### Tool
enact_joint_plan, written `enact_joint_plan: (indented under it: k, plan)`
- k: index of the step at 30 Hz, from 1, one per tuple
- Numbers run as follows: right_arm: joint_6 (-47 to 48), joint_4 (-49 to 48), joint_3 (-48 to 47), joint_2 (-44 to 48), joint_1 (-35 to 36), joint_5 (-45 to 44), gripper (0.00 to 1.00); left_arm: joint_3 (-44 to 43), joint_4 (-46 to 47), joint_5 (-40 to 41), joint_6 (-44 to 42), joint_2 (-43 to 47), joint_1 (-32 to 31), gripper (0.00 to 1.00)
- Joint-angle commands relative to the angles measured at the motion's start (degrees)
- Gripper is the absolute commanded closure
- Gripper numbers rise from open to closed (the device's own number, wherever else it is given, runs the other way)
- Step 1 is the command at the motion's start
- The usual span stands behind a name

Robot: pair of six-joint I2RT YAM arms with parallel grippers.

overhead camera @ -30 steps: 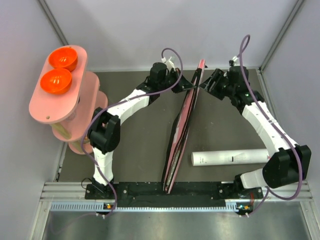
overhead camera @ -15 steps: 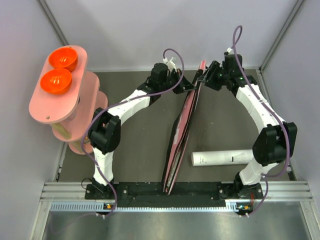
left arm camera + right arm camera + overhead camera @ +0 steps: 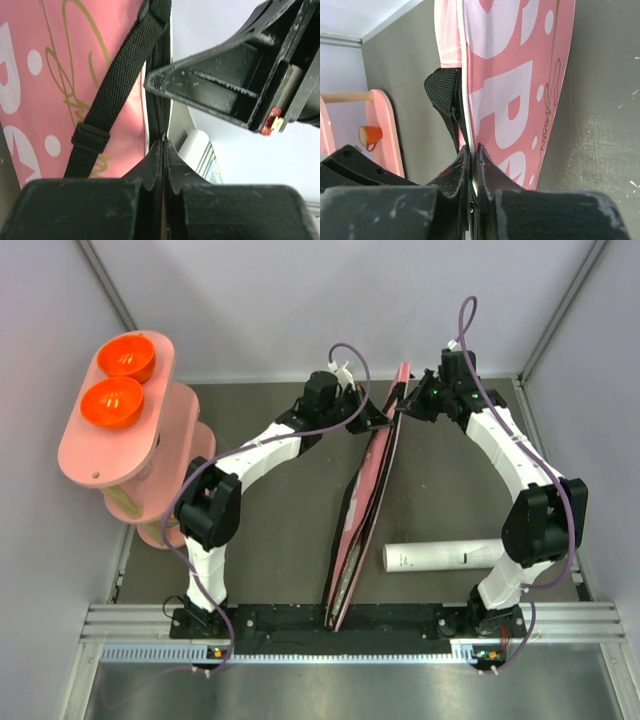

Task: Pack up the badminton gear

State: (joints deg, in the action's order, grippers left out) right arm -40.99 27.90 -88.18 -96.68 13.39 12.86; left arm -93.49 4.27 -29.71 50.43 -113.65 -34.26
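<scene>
- Right gripper has swung in from the right; its jaws, apart a second ago, are now pinched on the rim of the pink bag at its far end.
- Left gripper has not moved. It is clenched on the zip seam at the same end, from the opposite side, just beside the black strap.
- Bag stands on edge between the arms, running from the near rail toward the far wall.
- White tube lies flat near the right base, apart from the bag.
- Pink stand at left, carrying the orange bowls.
</scene>
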Motion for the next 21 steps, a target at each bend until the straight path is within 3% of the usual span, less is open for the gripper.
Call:
enact_joint_plan:
  k: [1,5,12,21]
  plan:
    - [-2.16,-1.62,-2.00,0.09,0.41,-2.66,1.00,2.61,1.00,-1.93,-1.57,5.80,-1.68,1.00]
    - [-3.65,-2.50,-1.47,0.62,0.32,-3.72,1.00,7.87,1.79,-1.31,-2.80,9.57,-3.53,1.00]
    - [-5.41,-3.55,-0.68,0.79,-1.26,-3.19,1.00,24.56,2.76,0.53,-4.55,20.91,-5.64,1.00]
    - [-8.48,-5.22,0.11,1.41,-3.63,-3.72,1.00,37.05,0.30,3.09,-4.65,34.36,-11.26,1.00]
